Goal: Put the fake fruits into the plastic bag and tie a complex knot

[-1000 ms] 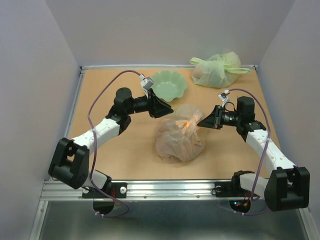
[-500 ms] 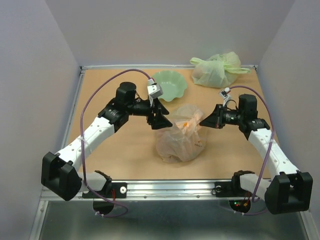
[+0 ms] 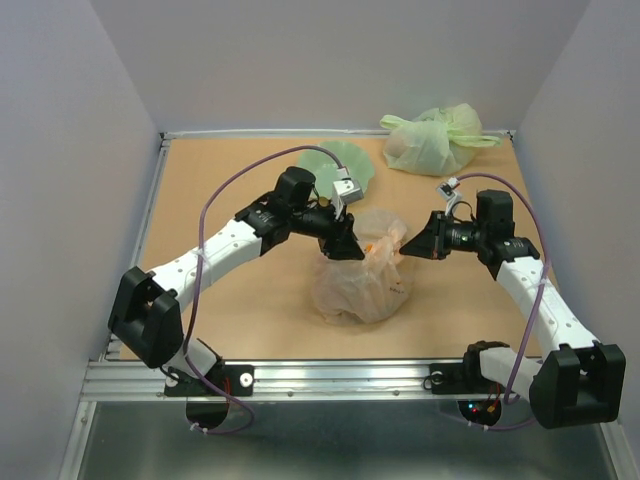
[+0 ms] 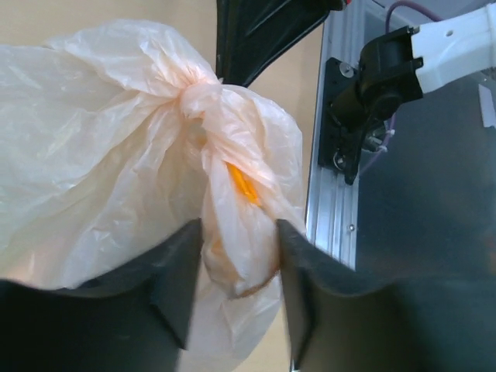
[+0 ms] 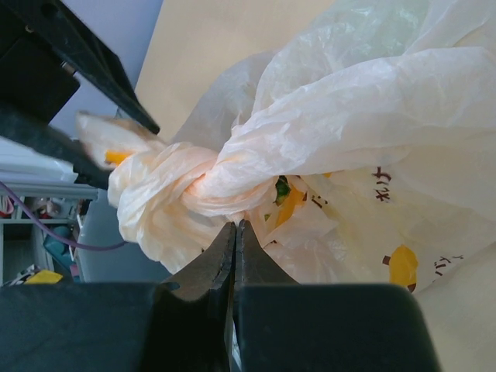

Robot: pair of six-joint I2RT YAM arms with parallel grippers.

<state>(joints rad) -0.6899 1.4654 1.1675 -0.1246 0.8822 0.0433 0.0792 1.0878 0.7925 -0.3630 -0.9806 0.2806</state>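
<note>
The plastic bag (image 3: 358, 285) sits mid-table with its top twisted into a knot (image 4: 203, 97). My left gripper (image 3: 352, 246) is at the knot's left side, open, with a puffy lobe of the bag (image 4: 242, 252) between its fingers (image 4: 174, 287). My right gripper (image 3: 404, 245) is at the knot's right side, shut on the bag (image 5: 372, 124), its tips pinching plastic just under the knot (image 5: 167, 182). The fake fruits are inside the bag. Only yellow, orange and green bits (image 5: 285, 194) show through the film.
A pale green bowl (image 3: 350, 160) stands behind the left arm, partly covered by it. A pale green knotted bag (image 3: 432, 140) lies at the back right. An aluminium rail (image 3: 330, 375) runs along the near edge, and walls close in both sides.
The left arm swung right from beside the bowl to the bag's knot. Its jaws widened on the way, then narrowed around a lobe. The right gripper kept its hold.
</note>
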